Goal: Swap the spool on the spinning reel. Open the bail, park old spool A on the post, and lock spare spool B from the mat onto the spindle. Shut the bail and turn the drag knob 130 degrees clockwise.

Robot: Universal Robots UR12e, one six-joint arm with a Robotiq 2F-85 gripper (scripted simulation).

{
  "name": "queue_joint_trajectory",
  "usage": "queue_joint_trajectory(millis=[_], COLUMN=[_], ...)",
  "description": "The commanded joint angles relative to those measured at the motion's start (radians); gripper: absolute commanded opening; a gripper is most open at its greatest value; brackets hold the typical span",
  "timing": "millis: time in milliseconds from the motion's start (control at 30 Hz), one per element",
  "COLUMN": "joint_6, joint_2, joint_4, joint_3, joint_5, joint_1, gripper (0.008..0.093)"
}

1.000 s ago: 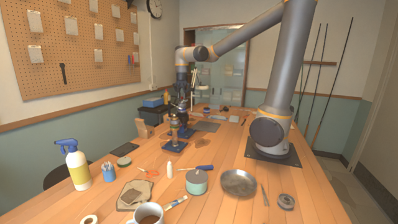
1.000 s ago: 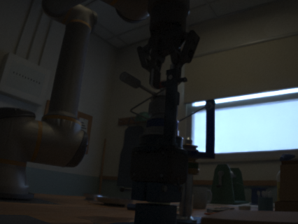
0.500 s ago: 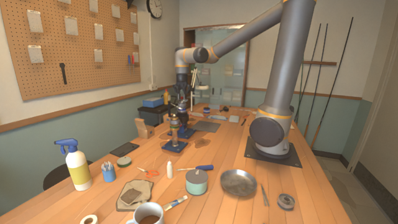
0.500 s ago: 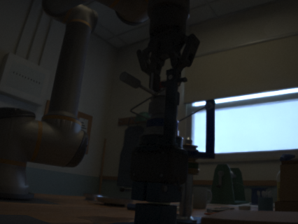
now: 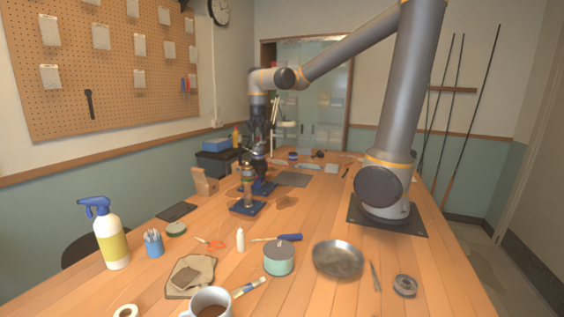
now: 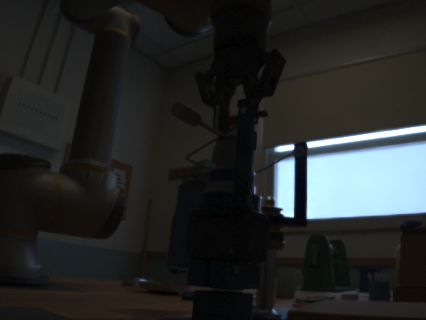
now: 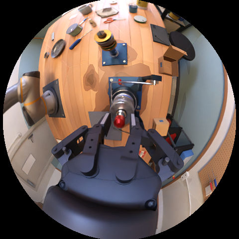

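Note:
The spinning reel stands upright on its blue base at the middle of the bench. A silver spool sits on its spindle. The red drag knob tops it. The bail wire arcs over the far side of the spool. A gold and green spool sits on the post on a second blue base, nearer the bench front. My gripper hangs straight above the reel, partly open, its fingers either side of the drag knob. It holds nothing.
A cardboard box stands open beside the reel, toward the wall. The grey mat lies just behind the reel. The arm's base is bolted on the right. Scissors, a screwdriver, a tin and a dish lie toward the bench front.

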Motion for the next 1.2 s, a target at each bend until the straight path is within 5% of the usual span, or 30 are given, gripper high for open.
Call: queue_joint_trajectory(millis=[0,300,867,1167], joint_6=[0.0,0.0,0.0,0.001], joint_2=[0.0,0.0,0.0,0.0], joint_4=[0.0,0.0,0.0,0.0], joint_3=[-0.001,-0.001,-0.001,-0.001], joint_5=[0.0,0.0,0.0,0.0], joint_1=[0.0,0.0,0.0,0.0], gripper=[0.042,0.0415,0.008,0.008])
